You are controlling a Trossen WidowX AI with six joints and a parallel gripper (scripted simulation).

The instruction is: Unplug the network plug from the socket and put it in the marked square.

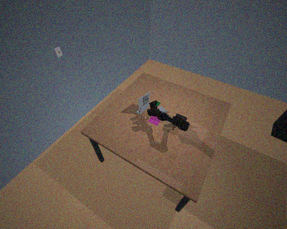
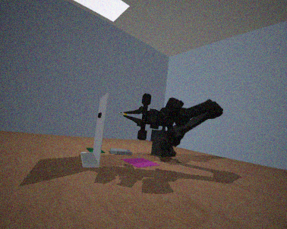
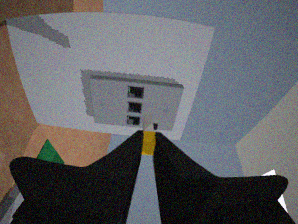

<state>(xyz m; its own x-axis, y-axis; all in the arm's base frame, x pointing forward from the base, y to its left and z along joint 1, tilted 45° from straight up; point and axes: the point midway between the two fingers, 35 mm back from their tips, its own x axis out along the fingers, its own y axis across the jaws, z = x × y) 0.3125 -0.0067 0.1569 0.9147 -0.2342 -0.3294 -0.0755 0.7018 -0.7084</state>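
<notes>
Network plug (image 2: 124,114) (image 3: 149,143) is out of the panel, its yellow part pinched between the fingertips, well above the worktop (image 1: 143,152) (image 2: 181,205) (image 3: 87,145). So I judge unlocking and pulling done; carrying is the step in hand. Next, as I see it, I back off a touch more, swing over the marked square, lower until the plug rests within it, then open and lift away. Letting go high could bounce it outside the outline.

Counting now, biggest down: 1 worktop, 1 black arm (image 1: 177,121) (image 2: 192,112), and 1 upright panel (image 1: 140,105) (image 2: 100,133) (image 3: 55,75), standing apart from the fingertips. 1 magenta square (image 1: 154,120) (image 2: 140,162) lies between panel and arm base, ready for the plug. 1 flat grey piece (image 1: 162,110) (image 2: 120,152), 1 green piece (image 1: 158,103) (image 2: 92,149) (image 3: 48,152); I can't say what either is. 1 tool (image 1: 152,105) (image 2: 124,114) (image 3: 148,136), its 2 fingers narrow, closed on the plug. Smallest, 3 dark square openings (image 3: 134,107) in a column on the panel's raised plate (image 3: 110,100). 1 plug, and I have it.
</notes>
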